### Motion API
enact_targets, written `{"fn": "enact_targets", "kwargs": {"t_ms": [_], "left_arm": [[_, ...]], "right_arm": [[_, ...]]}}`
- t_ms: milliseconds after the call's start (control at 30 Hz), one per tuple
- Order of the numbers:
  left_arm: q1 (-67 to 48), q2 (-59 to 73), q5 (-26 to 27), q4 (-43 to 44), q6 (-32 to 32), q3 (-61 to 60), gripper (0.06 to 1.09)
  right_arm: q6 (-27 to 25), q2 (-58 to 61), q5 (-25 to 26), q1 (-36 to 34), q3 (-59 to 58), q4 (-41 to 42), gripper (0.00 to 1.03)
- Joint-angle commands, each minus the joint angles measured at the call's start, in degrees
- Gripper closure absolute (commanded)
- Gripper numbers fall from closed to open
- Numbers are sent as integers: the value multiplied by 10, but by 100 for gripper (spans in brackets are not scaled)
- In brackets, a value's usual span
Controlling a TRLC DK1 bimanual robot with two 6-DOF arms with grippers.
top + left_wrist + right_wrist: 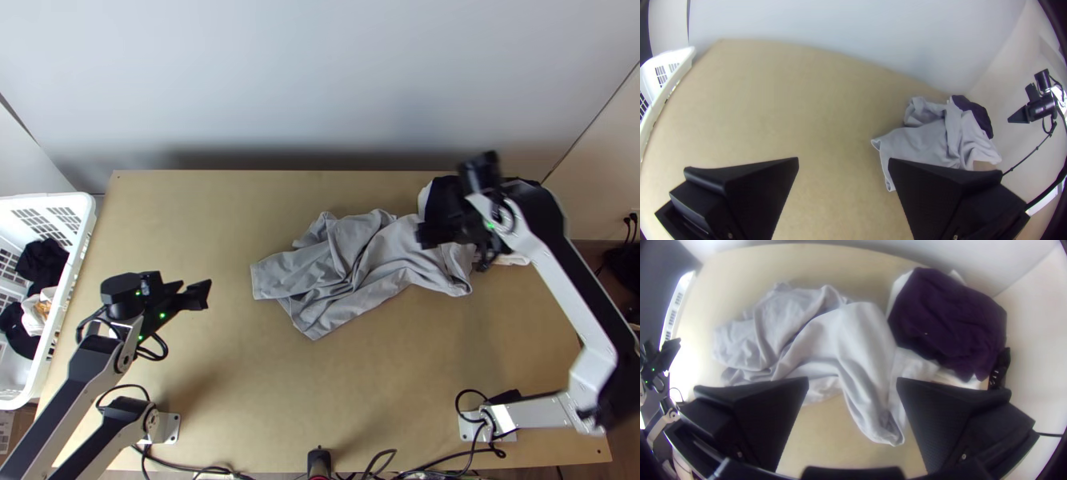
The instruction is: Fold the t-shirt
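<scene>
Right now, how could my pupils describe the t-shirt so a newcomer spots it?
Find the wooden table, then the dark purple cloth at its far right corner. The t-shirt lies beside that, bunched, stretching toward the table's middle. Light grey sets it apart from the purple and the white cloth.

The left arm [85, 374] and right arm [572, 280] combine silver-white links with long black panels and black joints. Black cables [166, 344] loop at the left wrist, and small green lights [162, 315] dot both wrists. The broad, flat black fingers [942, 431] taper to points, with small screws [964, 456] near their bases.
</scene>
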Motion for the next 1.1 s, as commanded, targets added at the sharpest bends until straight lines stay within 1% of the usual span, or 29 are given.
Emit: {"fn": "enact_targets", "kwargs": {"t_ms": [0,167,267,400,467,600,800,867,933,967,1000,1033,1067], "left_arm": [[-27,20,-2,3,-11,-10,10],[-27,13,-2,1,-10,-12,10],[-28,9,-2,1,-12,-15,10],[-28,10,-2,4,-22,-17,10],[-29,10,-2,8,-27,-19,10],[-28,7,-3,12,-32,-22,10],[-21,-7,-4,13,-32,-29,10],[-21,-10,-4,13,-33,-30,10],[-21,-11,-4,13,-34,-30,10],[-21,-11,-4,13,-34,-30,10],[-21,-11,-4,15,-34,-30,10],[-21,-11,-4,15,-34,-29,10],[-21,-11,-4,15,-34,-29,10]], "right_arm": [[-26,138,-41,56,99,-50,10],[-46,246,-42,114,164,-57,10],[-51,309,-38,150,233,-79,10],[-51,402,-9,192,364,-126,10],[-51,440,11,210,414,-136,10],[-56,480,69,237,430,-125,10],[-52,509,88,234,429,-89,10],[-51,514,88,229,429,-80,13],[-45,516,89,226,429,-75,21],[-38,515,88,223,429,-72,36],[-37,510,88,221,429,-62,56],[-36,506,87,220,429,-54,74],[-36,502,88,219,429,-51,87]]}}
